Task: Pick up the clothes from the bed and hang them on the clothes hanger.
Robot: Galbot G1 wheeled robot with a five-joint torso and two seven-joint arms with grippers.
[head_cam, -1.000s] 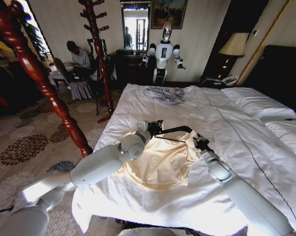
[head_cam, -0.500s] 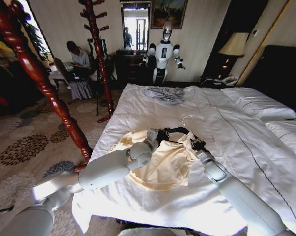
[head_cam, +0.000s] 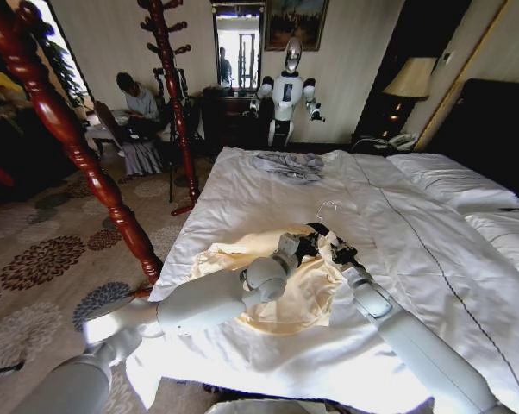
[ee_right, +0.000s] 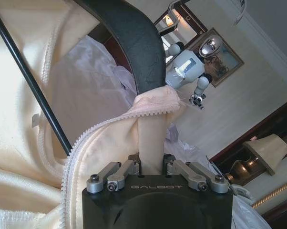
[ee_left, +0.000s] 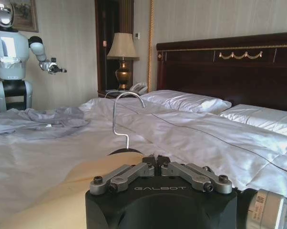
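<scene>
Lying crumpled mid-bed, near the near-left edge, pale cream shirt [head_cam: 272, 289] with zip edge bunched up around the black clothes hanger [ee_right: 129, 43], silver hook [ee_left: 122, 112] sticking up toward the far side. Pinching a fold of the collar fabric between closed fingers, right gripper [ee_right: 153, 167], strip of cloth running straight up from the jaws to the hanger's shoulder. Sitting just left of that, left gripper [head_cam: 304, 246] pressing in at the hanger's neck; fingers drawn together in the left wrist view, whether clamping the hanger or merely resting against it not being clear. Spreading white around all of this, bed [head_cam: 415, 259], grey garment [head_cam: 287, 164] lying well apart at the far end, wooden coat stand [head_cam: 169, 86] standing off to the far left.

Risking, by judgement: thin fabric slipping from the pinch, zip teeth snagging on the hanger bar, or the hanger tipping out of the collar if pulled unevenly.
</scene>
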